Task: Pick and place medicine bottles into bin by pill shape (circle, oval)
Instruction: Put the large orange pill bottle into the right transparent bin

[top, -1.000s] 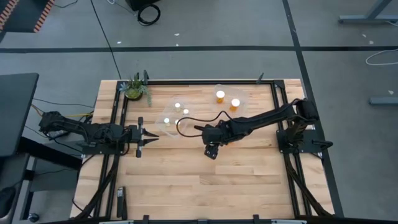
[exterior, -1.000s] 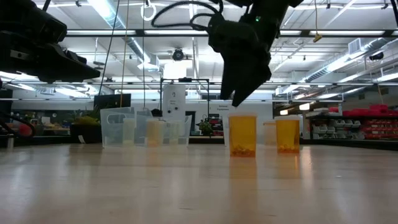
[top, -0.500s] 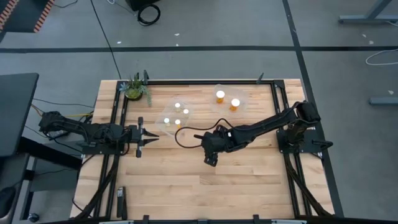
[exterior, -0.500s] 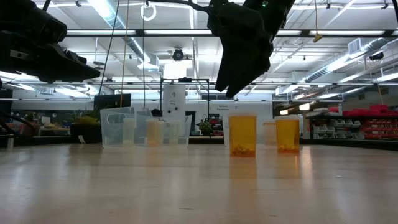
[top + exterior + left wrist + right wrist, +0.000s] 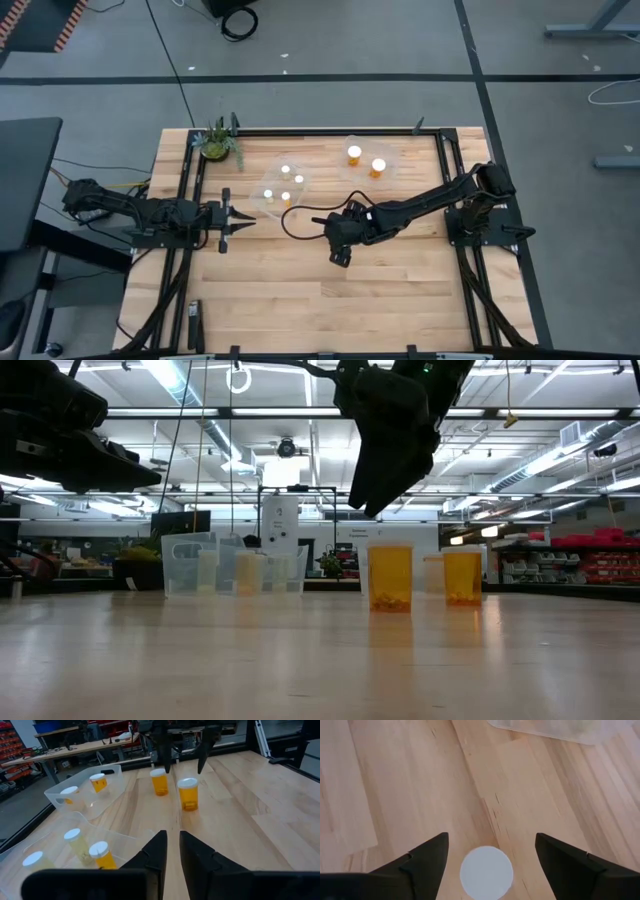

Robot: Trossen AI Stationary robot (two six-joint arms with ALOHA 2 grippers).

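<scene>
Right hand (image 5: 490, 852) wide open, empty, above a white-capped medicine bottle (image 5: 486, 871) at desk (image 5: 300, 300) center. Left hand (image 5: 170, 850) nearly closed, empty, at 9 o'clock. Other bottles sit in two clear bins (image 5: 283, 185) toward 12 o'clock.

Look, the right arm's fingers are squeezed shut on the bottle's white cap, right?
Not quite. In the right wrist view the right arm's fingers stand wide apart above the white cap, one on each side, touching nothing. They are open, not squeezed shut. The rest holds: it is the right arm, over a bottle with a white cap.
</scene>
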